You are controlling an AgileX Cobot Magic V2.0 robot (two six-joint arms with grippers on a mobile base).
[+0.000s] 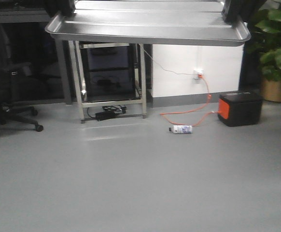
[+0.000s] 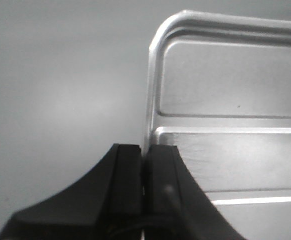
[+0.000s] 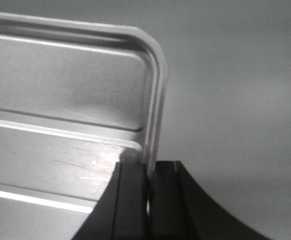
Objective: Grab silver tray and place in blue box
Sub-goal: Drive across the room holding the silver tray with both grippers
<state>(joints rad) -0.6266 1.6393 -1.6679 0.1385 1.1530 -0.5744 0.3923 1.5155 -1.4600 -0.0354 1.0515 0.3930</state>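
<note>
Silver tray up in the air, gripped at both ends, with no blue box in shot.

The left gripper has its jaws pressed onto the rolled rim at one short end, and the right gripper pinches the opposite rim the same way. A hold at each end looks meant to keep the wide, shallow tray level and stop it swinging. In the front view it hangs across the top of the frame, floor side down and roughly flat, well above the bare grey floor. Around the room there is a metal rack against the wall and an office chair at the left. An orange cable runs to a black and orange box, a bottle lies on its side, and a plant stands at the right. The carry to the box, wherever it stands, looks not yet finished.
</note>
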